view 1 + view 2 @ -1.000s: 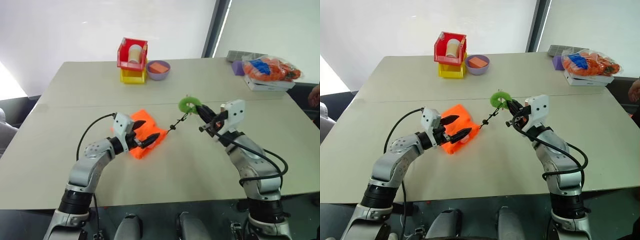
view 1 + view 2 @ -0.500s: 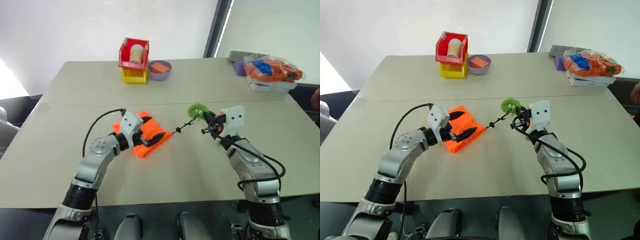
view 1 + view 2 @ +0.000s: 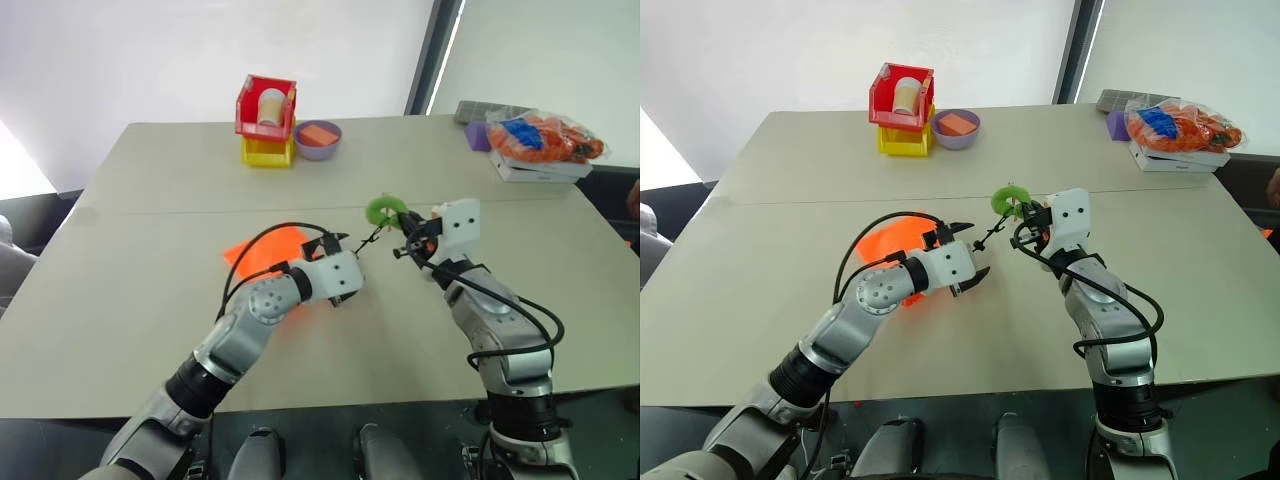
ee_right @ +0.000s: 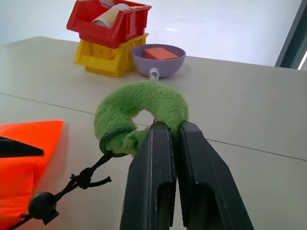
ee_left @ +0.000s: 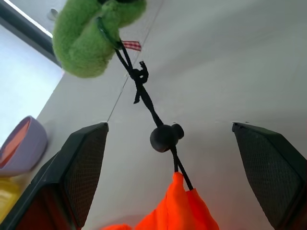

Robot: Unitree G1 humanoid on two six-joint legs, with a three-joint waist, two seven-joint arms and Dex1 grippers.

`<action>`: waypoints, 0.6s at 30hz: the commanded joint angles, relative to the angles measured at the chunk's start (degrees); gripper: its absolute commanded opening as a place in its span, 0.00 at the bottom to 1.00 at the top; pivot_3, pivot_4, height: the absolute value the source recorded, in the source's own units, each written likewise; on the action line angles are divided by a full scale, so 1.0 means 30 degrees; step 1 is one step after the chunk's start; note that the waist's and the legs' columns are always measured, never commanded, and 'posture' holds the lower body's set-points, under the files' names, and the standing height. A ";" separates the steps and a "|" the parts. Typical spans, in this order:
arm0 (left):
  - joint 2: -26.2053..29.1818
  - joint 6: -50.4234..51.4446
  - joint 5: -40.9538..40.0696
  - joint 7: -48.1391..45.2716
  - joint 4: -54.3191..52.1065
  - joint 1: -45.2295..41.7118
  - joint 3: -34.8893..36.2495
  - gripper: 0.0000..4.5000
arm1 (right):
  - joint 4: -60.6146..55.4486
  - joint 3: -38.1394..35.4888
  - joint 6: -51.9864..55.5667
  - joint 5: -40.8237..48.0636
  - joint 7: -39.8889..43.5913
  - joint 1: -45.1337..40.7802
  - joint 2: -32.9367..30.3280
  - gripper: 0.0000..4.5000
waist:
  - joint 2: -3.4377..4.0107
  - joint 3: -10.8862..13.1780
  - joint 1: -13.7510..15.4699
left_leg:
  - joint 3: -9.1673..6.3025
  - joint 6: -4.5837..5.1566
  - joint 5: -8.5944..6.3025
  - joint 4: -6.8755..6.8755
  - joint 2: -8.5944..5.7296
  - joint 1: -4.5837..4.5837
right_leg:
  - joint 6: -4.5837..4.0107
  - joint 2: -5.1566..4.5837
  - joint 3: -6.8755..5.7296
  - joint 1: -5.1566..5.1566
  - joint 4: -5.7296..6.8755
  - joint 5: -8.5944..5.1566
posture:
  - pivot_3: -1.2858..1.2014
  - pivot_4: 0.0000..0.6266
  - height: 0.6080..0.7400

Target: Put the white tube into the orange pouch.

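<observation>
Pouch-closing step, judging by the layout: right gripper [image 4: 173,132] clenched on green ring [image 4: 144,112], holding black cord [image 5: 146,103] taut above table [image 3: 120,300]. Left gripper [image 3: 962,254] spread wide, empty, either side of cord's bead stopper [image 5: 165,137] at mouth of orange pouch [image 3: 268,250]. White tube unseen, perhaps inside. Next: pinching the bead or pouch neck, needing careful centring on the cord.

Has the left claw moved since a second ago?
Yes. The left claw has swung right, off the orange pouch toward the cord's black toggle, open around it.
</observation>
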 commanded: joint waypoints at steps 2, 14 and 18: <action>-0.0754 0.0804 0.1218 0.0545 -0.0499 -0.0207 -0.0047 0.98 | -0.1085 -0.0034 -0.0083 0.0236 0.0230 -0.0443 0.0041 0.00 | 0.0000 0.0000 -0.0011 | -0.0001 0.0000 0.0000 0.0001 0.0000 0.0000 | 0.0008 0.0000 0.0000 0.0000 0.0000 -0.0004 | 0.52 0.24 1.00; -0.3479 0.4296 0.0425 0.1449 -0.0575 0.0752 0.1139 0.70 | -0.1405 0.0517 -0.0186 0.0050 0.0628 -0.0396 -0.0058 0.00 | 0.0001 -0.0001 -0.0014 | -0.0013 0.0001 -0.0001 0.0005 0.0001 0.0007 | 0.0046 0.0010 -0.0003 -0.0002 0.0018 -0.0024 | 0.52 0.24 1.00; -0.3319 0.4755 0.0498 0.1300 -0.0625 0.0778 0.0826 0.70 | -0.1593 0.0630 -0.0263 0.0037 0.0650 -0.0387 -0.0026 0.00 | 0.0001 -0.0001 -0.0010 | -0.0012 0.0001 -0.0001 0.0009 0.0000 0.0006 | 0.0049 0.0007 -0.0002 0.0003 0.0014 -0.0027 | 0.52 0.24 1.00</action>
